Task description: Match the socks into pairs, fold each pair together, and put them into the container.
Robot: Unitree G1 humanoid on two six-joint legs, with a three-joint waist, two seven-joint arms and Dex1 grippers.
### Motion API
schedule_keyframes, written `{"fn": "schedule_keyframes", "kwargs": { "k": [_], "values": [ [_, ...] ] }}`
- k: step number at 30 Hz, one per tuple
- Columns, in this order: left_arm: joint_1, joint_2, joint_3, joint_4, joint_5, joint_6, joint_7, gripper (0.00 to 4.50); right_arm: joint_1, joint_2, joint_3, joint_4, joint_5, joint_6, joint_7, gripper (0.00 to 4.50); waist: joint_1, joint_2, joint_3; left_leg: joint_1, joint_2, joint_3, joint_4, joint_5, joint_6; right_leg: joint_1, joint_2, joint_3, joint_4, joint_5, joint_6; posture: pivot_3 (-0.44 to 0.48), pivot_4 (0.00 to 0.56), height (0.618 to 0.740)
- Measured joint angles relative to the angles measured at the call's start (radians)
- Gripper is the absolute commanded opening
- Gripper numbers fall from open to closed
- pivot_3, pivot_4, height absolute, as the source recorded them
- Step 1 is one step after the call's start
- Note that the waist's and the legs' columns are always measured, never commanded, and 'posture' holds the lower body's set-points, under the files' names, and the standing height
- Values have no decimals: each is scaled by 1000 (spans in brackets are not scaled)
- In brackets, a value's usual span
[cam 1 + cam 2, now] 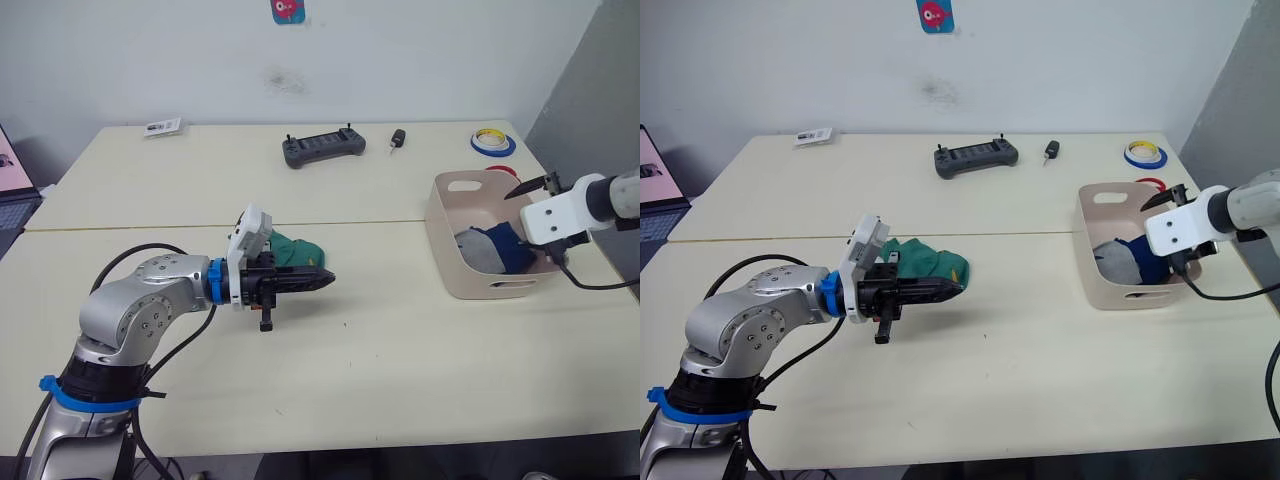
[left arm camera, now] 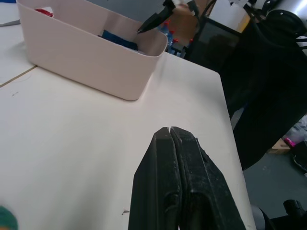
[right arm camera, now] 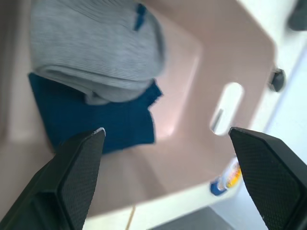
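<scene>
A green pair of socks (image 1: 301,251) lies bunched on the table, just behind my left gripper (image 1: 325,279). That gripper is shut with nothing between its fingers (image 2: 192,172) and points toward the container (image 1: 441,236), a pale pink tub at the right. A folded grey pair (image 3: 96,52) rests on a dark blue pair (image 3: 96,122) inside the tub. My right gripper (image 3: 166,130) hangs open over the tub's right end, holding nothing.
Along the far side of the table lie a dark handheld controller (image 1: 320,149), a black key fob (image 1: 398,139), a tape roll (image 1: 493,142) and a small card (image 1: 161,126). A laptop (image 1: 12,190) pokes in at the left edge.
</scene>
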Motion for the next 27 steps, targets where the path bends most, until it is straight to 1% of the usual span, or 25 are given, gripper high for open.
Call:
{"fn": "schedule_keyframes", "kwargs": {
  "k": [3,6,9,11,14,16,19,22,26,27],
  "values": [
    [6,12,10,6,3,-5,-12,0,20,-11,-41,-58,25,57,2,4447,2,0,0,0,0,0,0,0,0,0,0,0,0,0,0,0,150,740],
    [15,12,42,3,-23,-10,-22,0,51,-8,-119,-127,105,172,-15,4447,2,0,0,0,0,0,0,0,0,0,-1,0,0,0,0,0,150,740],
    [19,11,82,-8,-72,0,-30,0,136,8,-240,-274,239,354,-33,4447,3,0,0,-1,0,-1,0,0,0,0,-1,-2,0,0,0,0,150,740],
    [18,10,109,-3,-82,2,-13,0,227,54,-320,-427,354,518,-59,4447,3,0,0,0,0,-2,0,0,0,1,0,-2,0,0,0,0,150,740],
    [35,39,116,9,-40,-33,-8,600,364,140,-385,-664,492,730,-124,4500,3,0,0,0,0,-3,0,0,0,1,0,-2,1,0,0,0,150,740],
    [75,69,123,28,10,-79,-11,1217,466,209,-407,-830,572,862,-194,4500,3,0,0,-1,0,-3,-1,0,0,1,0,-3,0,0,0,0,150,740],
    [159,97,168,61,55,-131,-17,2103,609,310,-399,-1018,647,993,-292,4500,4,0,0,-1,0,-3,-1,0,0,1,0,-3,0,0,0,0,150,740],
    [240,114,237,100,90,-187,-15,3080,683,338,-369,-1123,665,1063,-349,4500,4,0,0,-1,-1,-3,0,0,0,1,-2,-3,0,0,0,0,150,740],
    [343,116,312,191,157,-286,-2,4344,722,345,-329,-1167,657,1077,-390,4500,4,0,0,0,-1,-3,-1,-2,3,1,-1,-3,0,0,0,0,150,740],
    [369,115,327,219,175,-311,6,4488,730,346,-317,-1165,648,1077,-398,4500,4,0,0,-1,-1,-3,-1,-2,3,1,-1,-3,0,0,0,0,150,740]
  ]
}}
